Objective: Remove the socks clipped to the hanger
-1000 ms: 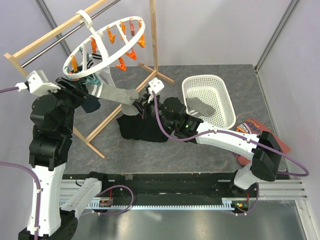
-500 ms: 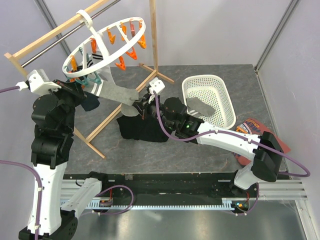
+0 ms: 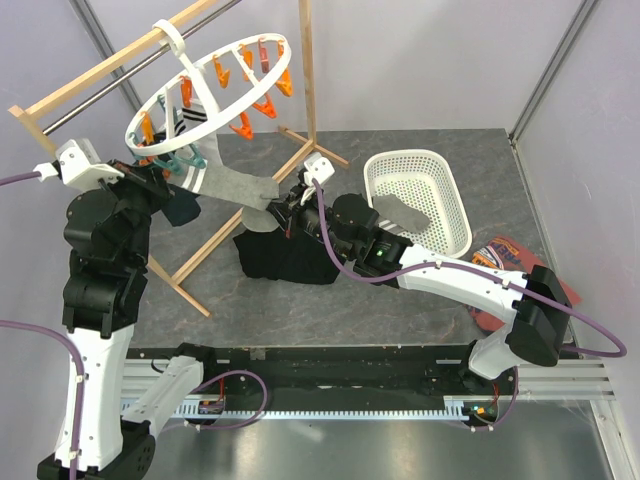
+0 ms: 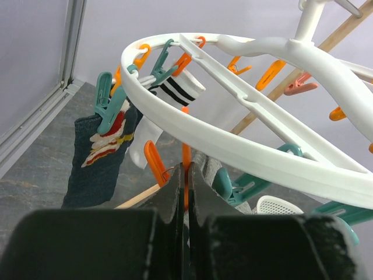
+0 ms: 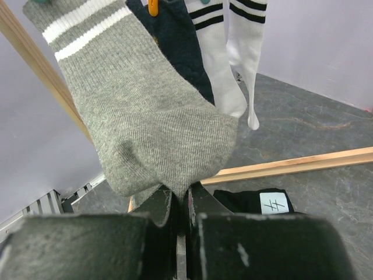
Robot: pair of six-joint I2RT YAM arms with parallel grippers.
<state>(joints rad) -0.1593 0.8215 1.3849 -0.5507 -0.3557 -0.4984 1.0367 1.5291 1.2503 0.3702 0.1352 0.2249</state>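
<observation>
Pale lilac walls close round a dark stone-patterned bench point(image 3: 400, 300). Over its far left the grey sock point(image 5: 151, 116) hangs from the hanger point(image 3: 200, 124), its white-banded cuff up at the ring's near rim beside a teal peg point(image 3: 188, 160).

The sock is a soft ribbed knit, light and limp. I judge it will stretch and sag rather than keep a shape, and take no harm from a steady pull. The toe is the free end and the heel a sensible place to hold it, since a fold of thick knit gives a grip that should not slip.

The right jaws are clenched on a fold near the heel, and the sock is drawn out slantwise toward the right, away from the ring. The left jaws are pressed together just under the ring with a thin orange peg point(image 4: 185, 140) in the slit between them, seemingly pinched. Whether that peg bears on the grey sock I cannot tell.

Close behind the grey sock hang a navy sock point(image 5: 175, 41) and two white socks with black stripes point(image 5: 218, 64), equally soft. The hanger hooks over a wooden rail frame point(image 3: 110, 65). Below lies a black garment point(image 3: 285, 262). To the right stands a white basket point(image 3: 420, 160) with another grey sock point(image 3: 400, 212) inside. Farther right lies a red-brown printed shirt point(image 3: 500, 255).
</observation>
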